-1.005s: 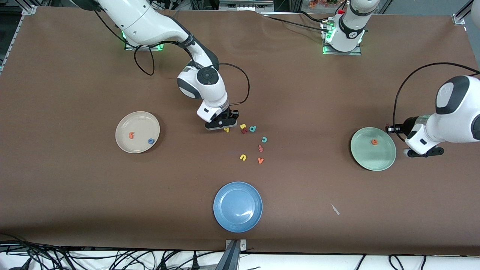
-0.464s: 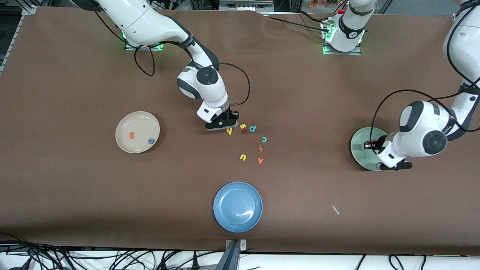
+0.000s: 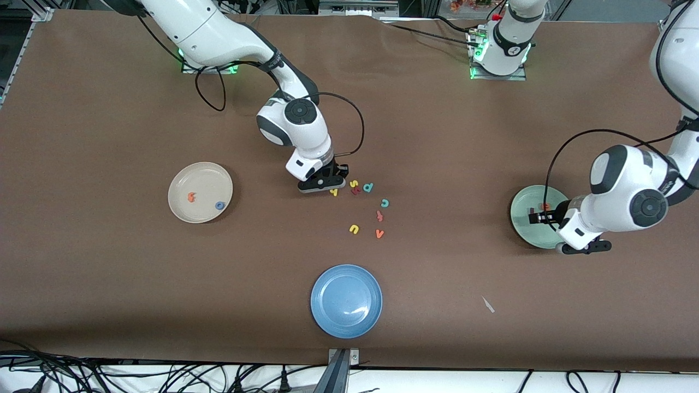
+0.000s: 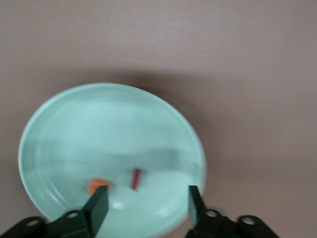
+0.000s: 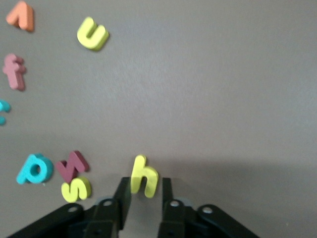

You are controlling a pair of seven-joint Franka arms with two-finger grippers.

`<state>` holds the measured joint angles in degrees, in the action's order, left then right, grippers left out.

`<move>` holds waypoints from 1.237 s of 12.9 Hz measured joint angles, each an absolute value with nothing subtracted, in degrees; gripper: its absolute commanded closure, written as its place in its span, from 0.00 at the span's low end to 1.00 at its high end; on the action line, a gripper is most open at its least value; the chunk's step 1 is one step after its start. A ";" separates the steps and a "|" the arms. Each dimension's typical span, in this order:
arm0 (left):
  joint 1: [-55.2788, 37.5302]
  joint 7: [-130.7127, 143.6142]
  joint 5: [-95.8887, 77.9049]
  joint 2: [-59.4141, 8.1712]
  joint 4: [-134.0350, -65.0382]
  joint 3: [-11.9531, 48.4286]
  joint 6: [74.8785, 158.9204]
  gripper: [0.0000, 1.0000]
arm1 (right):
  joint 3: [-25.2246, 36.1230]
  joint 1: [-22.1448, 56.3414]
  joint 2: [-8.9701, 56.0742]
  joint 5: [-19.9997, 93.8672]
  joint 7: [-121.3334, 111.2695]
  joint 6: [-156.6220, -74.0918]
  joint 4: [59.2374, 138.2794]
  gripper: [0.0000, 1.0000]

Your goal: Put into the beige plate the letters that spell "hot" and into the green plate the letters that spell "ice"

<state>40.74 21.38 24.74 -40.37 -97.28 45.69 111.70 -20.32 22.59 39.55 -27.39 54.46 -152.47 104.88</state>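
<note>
The yellow h (image 5: pixel 143 176) (image 3: pixel 333 191) lies flat on the table between the tips of my right gripper (image 5: pixel 143 196) (image 3: pixel 328 189), which is narrowly open around it. In the beige plate (image 3: pixel 180 180) lie the orange t (image 3: pixel 191 197) and the blue o (image 3: pixel 219 206). My left gripper (image 4: pixel 146 201) (image 3: pixel 538 215) hangs open over the green plate (image 4: pixel 74 124) (image 3: pixel 519 210). The maroon i (image 4: pixel 135 179) and the orange e (image 4: pixel 96 185) rest in that plate. The teal c (image 3: pixel 384 203) sits on the table among the loose letters.
Beside the h lie a yellow s (image 5: pixel 76 189), a maroon letter (image 5: pixel 72 165) and a teal d (image 5: pixel 34 168). A pink f (image 3: pixel 379 216), a yellow u (image 3: pixel 354 229) and an orange v (image 3: pixel 379 233) lie nearer the camera. The blue plate (image 3: pixel 346 301) is nearest.
My left arm swung from beside the green plate to over it and its gripper opened; the maroon i now lies in the plate. The right gripper has stayed at the h.
</note>
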 measured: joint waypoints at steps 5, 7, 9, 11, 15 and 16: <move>38.71 38.08 21.29 -37.62 -96.07 58.10 105.34 0.00 | -19.01 22.58 40.89 -27.31 55.00 -152.46 103.70 0.64; 33.62 46.67 21.28 -37.57 -96.15 59.10 105.76 0.01 | -18.90 22.86 41.96 -27.31 56.11 -152.73 102.65 0.59; 28.05 54.37 21.28 -37.90 -96.38 58.68 109.12 0.02 | -18.76 23.22 42.24 -27.30 58.30 -152.72 102.13 0.52; 22.26 59.75 21.28 -38.56 -96.57 56.41 113.27 0.03 | -18.63 23.43 42.25 -27.28 59.86 -152.71 101.91 0.51; 4.94 66.40 21.28 -39.56 -96.76 41.42 123.19 0.11 | -18.57 23.48 42.13 -27.19 62.80 -152.41 101.33 0.51; 0.57 67.32 21.28 -40.05 -96.79 37.36 125.40 0.11 | -18.56 23.49 42.10 -26.87 64.16 -152.34 101.03 0.51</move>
